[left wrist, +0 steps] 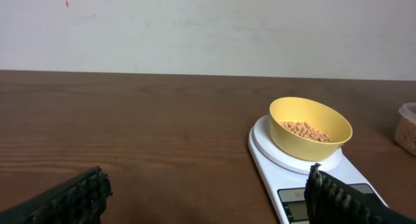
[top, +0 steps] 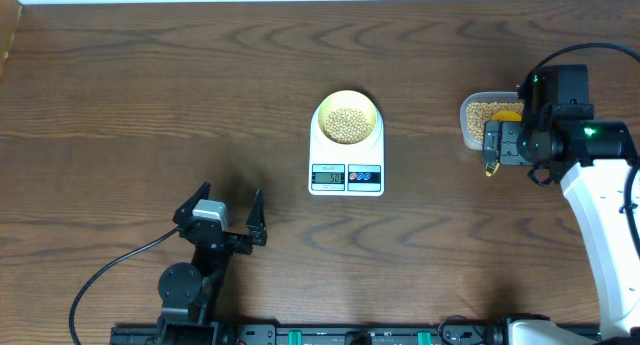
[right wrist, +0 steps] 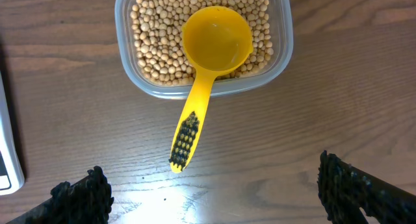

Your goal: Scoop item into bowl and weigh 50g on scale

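Observation:
The pale yellow bowl (top: 347,121) holds tan beans (top: 347,124) and stands on the white scale (top: 346,173). It also shows in the left wrist view (left wrist: 311,128) on the scale (left wrist: 273,152). A clear tub (right wrist: 203,39) of beans (right wrist: 155,36) holds a yellow scoop (right wrist: 214,39), its empty cup on the beans and its handle sticking out over the rim. My right gripper (right wrist: 214,195) is open and empty, high above the scoop and its handle. My left gripper (top: 222,222) is open and empty at the table's front left.
The tub (top: 490,115) sits right of the scale, partly under my right arm (top: 600,195). The scale's display and buttons (top: 345,175) face the front edge. Bare wood lies between the scale and both grippers.

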